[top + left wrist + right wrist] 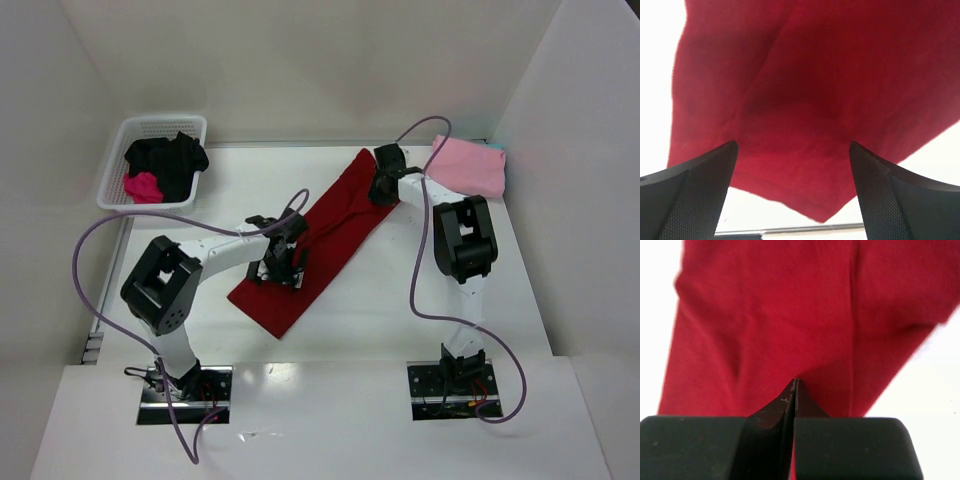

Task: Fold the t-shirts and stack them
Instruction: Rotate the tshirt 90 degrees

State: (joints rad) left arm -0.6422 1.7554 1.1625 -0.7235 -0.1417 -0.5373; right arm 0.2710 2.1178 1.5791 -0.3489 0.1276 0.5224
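The white tabletop (pixel 400 310) fills most of the top view, with walls on three sides. Across its middle lies the dark red t-shirt (pixel 335 225), folded into a long narrow strip. The strip runs diagonally from the far centre-right down toward the near left.

The left arm (pixel 165 290) reaches in from its base to the strip's near half. The right arm (pixel 462 240) bends back over the far right of the tabletop to the strip's far end.

A white plastic basket (pixel 115 190) sits at the far left corner, well apart from the red strip. The light pink t-shirt (pixel 470 165) lies folded square at the far right corner, just beside the right arm's wrist. Inside the basket a crumpled black t-shirt (pixel 170 160) takes up most of the room. A smaller magenta t-shirt (pixel 143 187) is bunched against the basket's near wall.

The left end effector (pixel 283 268) hangs over the near part of the strip. In its wrist view its fingers are spread wide, with the red cloth (pixel 805 75) and a pointed corner of it showing between them and nothing held. The right end effector (pixel 383 188) is at the strip's far end. In its wrist view its fingers (pixel 765 440) are pressed tight together against the red cloth (pixel 765 315). They seem to pinch the cloth, though that view is too blurred to be sure.
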